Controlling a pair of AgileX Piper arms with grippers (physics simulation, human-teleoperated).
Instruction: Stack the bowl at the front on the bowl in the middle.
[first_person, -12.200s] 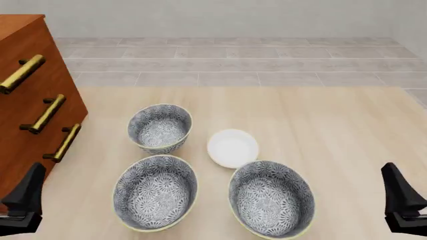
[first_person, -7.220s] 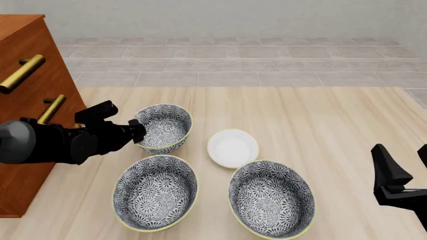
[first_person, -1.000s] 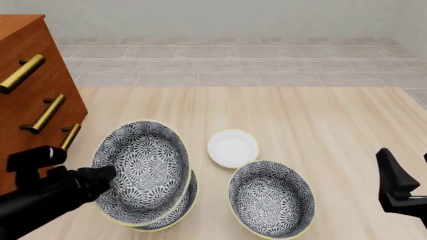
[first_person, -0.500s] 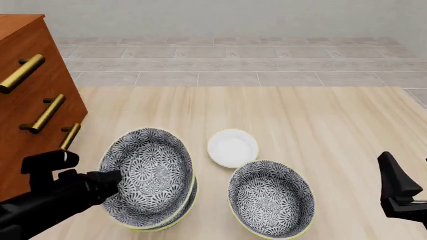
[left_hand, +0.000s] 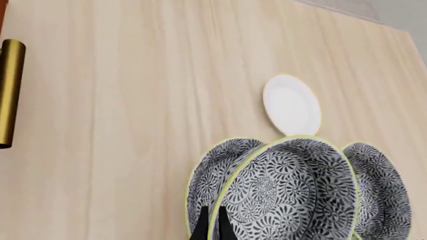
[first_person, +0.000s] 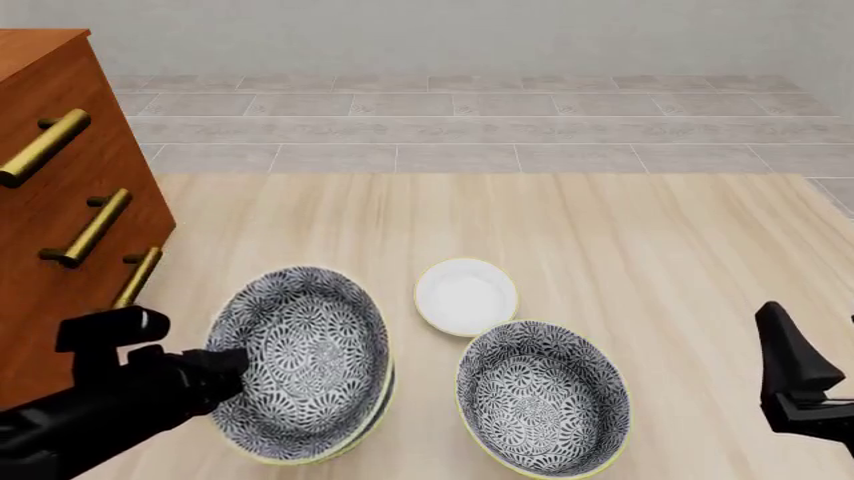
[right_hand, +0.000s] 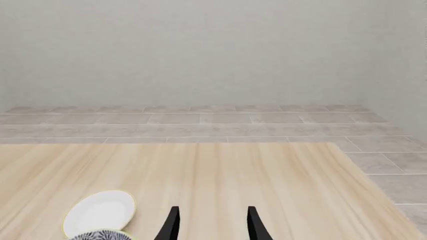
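My left gripper is shut on the left rim of the bowl at the front, a grey-and-white floral bowl with a yellow-green rim. That bowl is held tilted over the bowl in the middle, of which only a rim sliver shows. In the left wrist view my left gripper clamps the upper bowl's rim, with the lower bowl beneath and behind it. My right gripper hangs open at the right table edge, away from the bowls; its fingers hold nothing.
A third floral bowl stands just right of the stack. A small plain white dish lies behind the two. A wooden drawer cabinet with brass handles rises at the left.
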